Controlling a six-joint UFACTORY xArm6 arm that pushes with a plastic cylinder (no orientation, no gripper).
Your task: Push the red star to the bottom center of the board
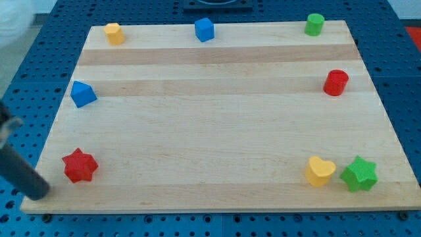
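- My tip sits at the view's lower left, on the left edge of the wooden board, with the dark rod slanting up and off the view's left side.
- The end effector is just this plain rod (no jaws to open or close), and it has hold of nothing.
- The red star lies near the board's lower left corner, just to the right of my tip; a narrow strip of wood seems to show between them, though the blur of the rod makes that hard to be sure of.
- A blue block with a sloped top sits higher up along the left edge, well apart from the star.
- Along the view's top edge stand a yellow block at the left, a blue cube-like block near the middle and a green cylinder at the right.
- A red cylinder stands by the right edge.
- At the lower right, a yellow heart and a green star sit side by side, touching or nearly so.
- The board rests on a blue perforated counter.
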